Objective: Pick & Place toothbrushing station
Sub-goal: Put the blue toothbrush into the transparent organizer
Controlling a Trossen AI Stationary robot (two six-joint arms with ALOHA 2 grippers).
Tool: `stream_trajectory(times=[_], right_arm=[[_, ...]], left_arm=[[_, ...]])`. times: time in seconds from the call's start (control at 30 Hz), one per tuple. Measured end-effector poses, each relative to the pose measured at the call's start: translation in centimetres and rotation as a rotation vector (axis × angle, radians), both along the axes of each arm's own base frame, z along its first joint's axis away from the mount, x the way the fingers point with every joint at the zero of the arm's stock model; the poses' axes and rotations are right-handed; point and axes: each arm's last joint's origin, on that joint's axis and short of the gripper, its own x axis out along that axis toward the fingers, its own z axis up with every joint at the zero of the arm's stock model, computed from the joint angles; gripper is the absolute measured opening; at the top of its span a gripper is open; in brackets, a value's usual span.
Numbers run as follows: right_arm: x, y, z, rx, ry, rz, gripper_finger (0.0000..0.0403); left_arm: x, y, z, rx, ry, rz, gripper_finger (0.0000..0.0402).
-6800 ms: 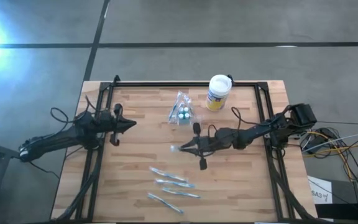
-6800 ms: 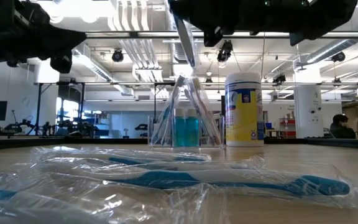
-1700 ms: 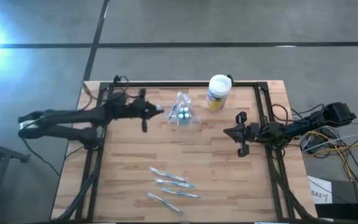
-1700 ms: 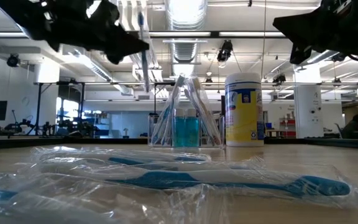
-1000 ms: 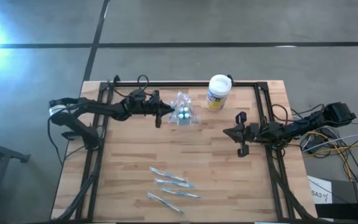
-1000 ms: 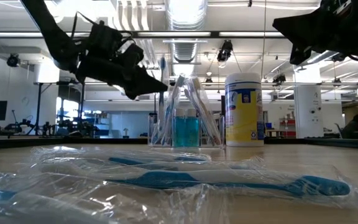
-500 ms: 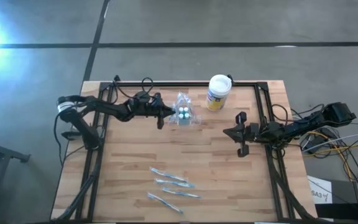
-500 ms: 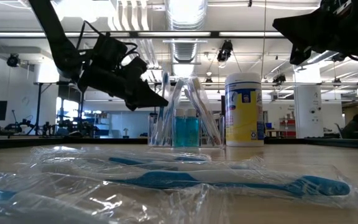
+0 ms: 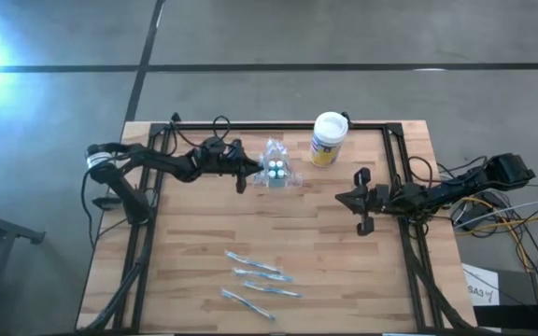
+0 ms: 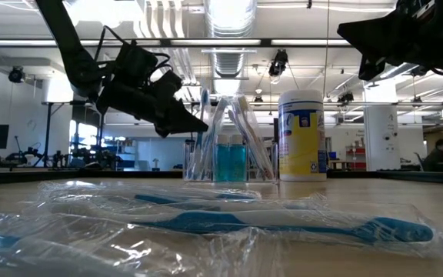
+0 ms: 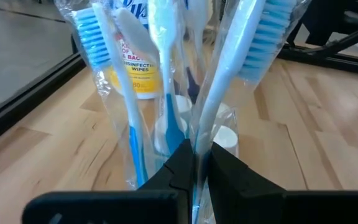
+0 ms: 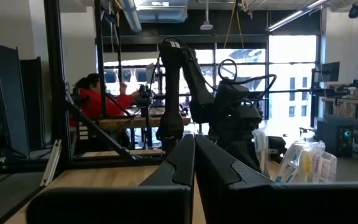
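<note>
Your left gripper (image 9: 247, 172) sat at the upper centre of the high view, tips just beside the toothbrushing station (image 9: 275, 166), raised off the table in the low view. In the left wrist view its jaws were nearly together, pinched on a wrapped toothbrush (image 11: 229, 93) that stood in the holder. Grip looked thin, on the wrapper as much as the handle.

The station was at upper centre of the table (image 9: 194, 261), just left of the white-lidded canister (image 9: 327, 138) and apart from it. In the low view it stood upright at mid frame (image 10: 229, 150), clear walls, white-capped blue bottles inside, several wrapped brushes leaning out.

Handling, my judgement: the holder is light, stiff clear plastic, smooth and likely slippery, top-heavy with the brushes splayed. It would tip or slide if you pushed from one side. Take it low on the body across two opposite walls, not by a brush or its crinkly wrap, which would just pull free. Squeeze gently, since thin plastic may flex or crack.

Your right gripper (image 9: 360, 202) waited at right of centre in the high view, well apart from the station, jaws closed on nothing in its wrist view.

Four more wrapped toothbrushes (image 9: 255, 280) lay flat at lower centre. A person in red (image 12: 95, 99) sat far back in the room.
</note>
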Motion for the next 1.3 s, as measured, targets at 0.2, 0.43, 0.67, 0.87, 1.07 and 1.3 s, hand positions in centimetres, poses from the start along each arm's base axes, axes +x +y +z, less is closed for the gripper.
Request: stream_trajectory(times=[0.2, 0.43, 0.67, 0.87, 1.07, 1.3], right_arm=[[0.0, 0.0, 0.0, 0.001, 0.000, 0.000, 0.0008], [0.0, 0.0, 0.0, 0.014, 0.000, 0.004, 0.0008], [0.1, 0.0, -0.3, 0.029, 0.029, 0.010, 0.0008], [1.0, 0.2, 0.3, 0.039, 0.083, 0.013, 0.0008], [3.1, 0.6, 1.7, 0.033, 0.226, 0.013, 0.0008], [3.9, 0.8, 2.2, -0.002, 0.193, 0.008, 0.0008]], left_arm=[[-0.2, 0.0, -0.5, -0.035, 0.032, 0.012, 0.0066], [-0.2, 0.0, -0.3, -0.017, 0.018, -0.012, 0.0128], [-1.0, -0.4, 1.9, 0.077, -0.010, -0.050, 0.0153], [-3.2, -1.3, 4.4, 0.194, 0.043, -0.060, 0.0145], [-6.4, -2.2, 5.0, 0.247, 0.038, 0.046, 0.0119], [-10.6, -2.7, 3.9, 0.266, -0.163, 0.077, 0.0015]])
